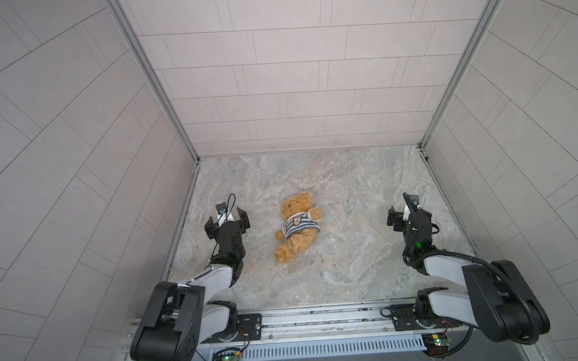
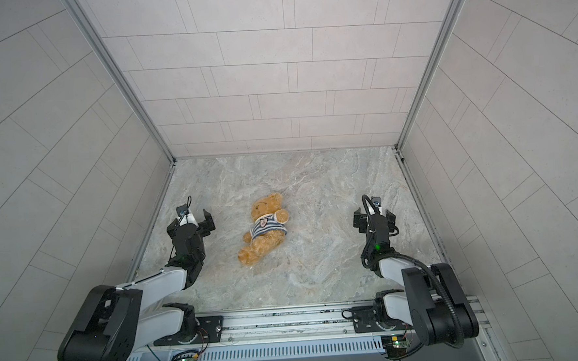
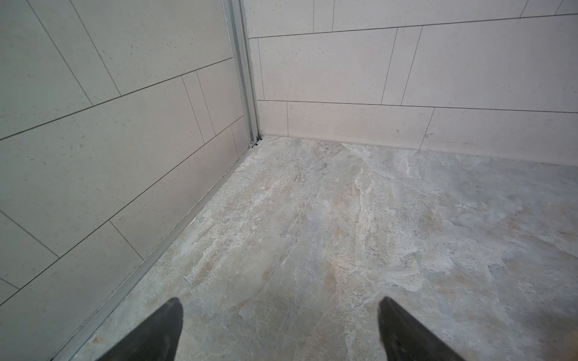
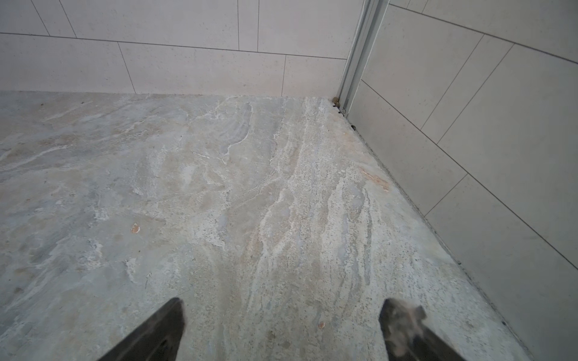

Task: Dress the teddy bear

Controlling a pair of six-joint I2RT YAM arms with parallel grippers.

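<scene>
A small fluffy golden-brown plush teddy bear [image 1: 297,226] [image 2: 264,228] lies on its back on the grey-beige marbled stone counter [image 1: 353,259] [image 2: 319,264]. It is between the two arms and a little closer to the left one. Its head points to the far side and its legs slant toward the near left. A navy-and-white striped cloth shirt [image 1: 300,225] [image 2: 267,226] with a small badge on the chest covers its torso, and the arm on the right sticks out to the side.

The black left hand [image 1: 227,222] [image 2: 190,224] hovers left of the bear and apart from it. Its jaws are spread wide and empty, and in the left wrist view [image 3: 281,328] only bare counter shows between them. The black right hand [image 1: 409,215] [image 2: 374,217] is well to the right near the pale tiled wall [image 1: 518,176]. It is likewise wide open and holds nothing [image 4: 281,328].
</scene>
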